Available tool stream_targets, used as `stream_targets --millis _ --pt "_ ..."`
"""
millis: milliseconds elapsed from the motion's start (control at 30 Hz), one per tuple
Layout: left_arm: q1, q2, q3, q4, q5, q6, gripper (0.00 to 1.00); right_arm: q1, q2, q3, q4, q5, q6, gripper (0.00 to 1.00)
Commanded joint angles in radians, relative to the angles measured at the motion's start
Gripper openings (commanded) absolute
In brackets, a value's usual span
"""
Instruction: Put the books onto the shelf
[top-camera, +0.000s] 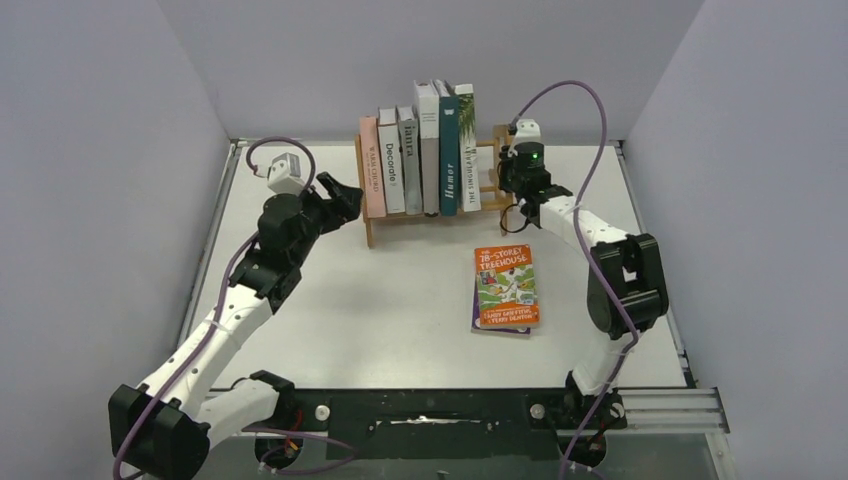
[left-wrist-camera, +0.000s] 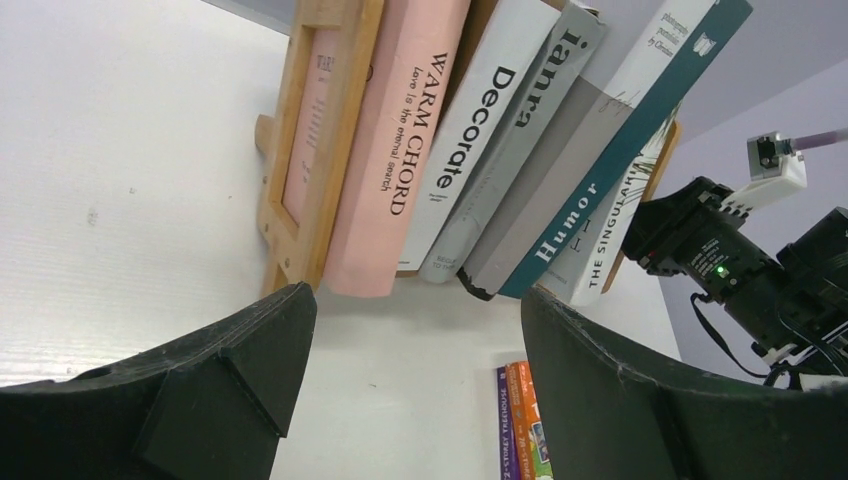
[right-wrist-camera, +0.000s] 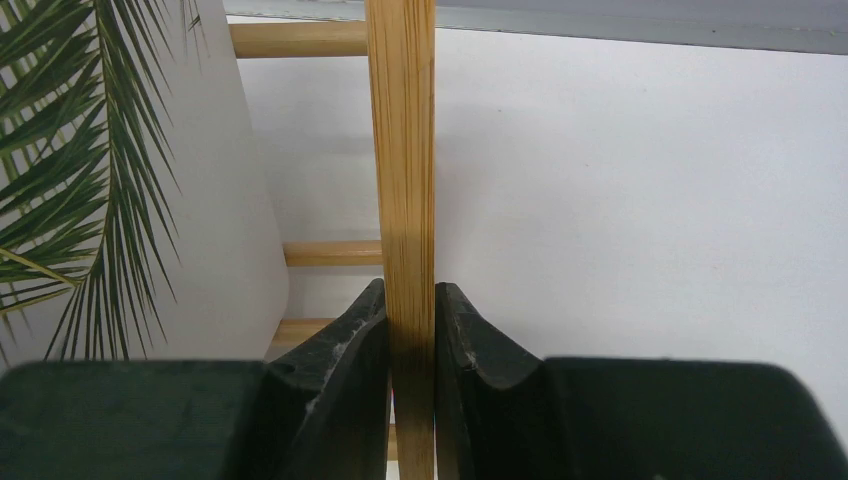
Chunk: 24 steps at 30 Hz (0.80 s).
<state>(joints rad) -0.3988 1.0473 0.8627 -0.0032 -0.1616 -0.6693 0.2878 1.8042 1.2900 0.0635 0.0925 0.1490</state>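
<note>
Steadying step, as judged: shelf (right-wrist-camera: 400, 150) pinched at its end post by right gripper (right-wrist-camera: 411, 315); left gripper (left-wrist-camera: 415, 310) held spread, empty. Orange paperback (top-camera: 507, 285) is left flat on bench (top-camera: 400, 320); a lift and upending are called for next.

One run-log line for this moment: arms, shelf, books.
left fingers: open, empty, at left end of shelf | right fingers: shut on its right upright | books: six standing on shelf | orange paperback: lying flat, unshelved

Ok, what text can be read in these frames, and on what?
"WARM CHORD", "Love is the eternal search": pink book spine
"Decorate": pale book spine
"ianra": grey book spine
"Humor": teal book spine
"THE SINGULA", cut off: palm-leaf book
"78-STOREY TREEHOUSE": orange paperback
Other small print is too blurred to read.
</note>
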Motion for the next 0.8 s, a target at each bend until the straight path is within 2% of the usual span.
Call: stream_targets --millis 0,167,233,267,533,667,767 --pt "-0.02 -0.016 0.009 0.065 -0.018 0.001 0.75 -0.041 -0.069 -0.012 0.051 -0.017 -0.001 0.15" --pt "-0.086 -0.005 0.007 0.091 0.0 -0.001 0.75 -0.042 -0.134 -0.05 0.085 -0.042 0.011 0.53" --pt "-0.139 0.001 0.007 0.098 -0.003 0.007 0.75 -0.042 -0.157 -0.059 0.084 -0.037 0.018 0.64" --pt "-0.168 0.005 0.008 0.098 -0.01 0.013 0.75 -0.041 -0.168 -0.061 0.081 -0.036 0.02 0.66" --pt "-0.37 0.034 -0.046 0.13 -0.072 -0.002 0.75 -0.04 -0.319 -0.09 0.009 -0.014 0.063 0.68" --pt "-0.439 0.065 -0.119 0.208 -0.078 -0.046 0.75 -0.02 -0.459 -0.143 -0.107 0.019 0.123 0.68" --pt "-0.476 0.102 -0.191 0.321 -0.046 -0.082 0.75 0.044 -0.565 -0.214 -0.195 0.082 0.153 0.68"
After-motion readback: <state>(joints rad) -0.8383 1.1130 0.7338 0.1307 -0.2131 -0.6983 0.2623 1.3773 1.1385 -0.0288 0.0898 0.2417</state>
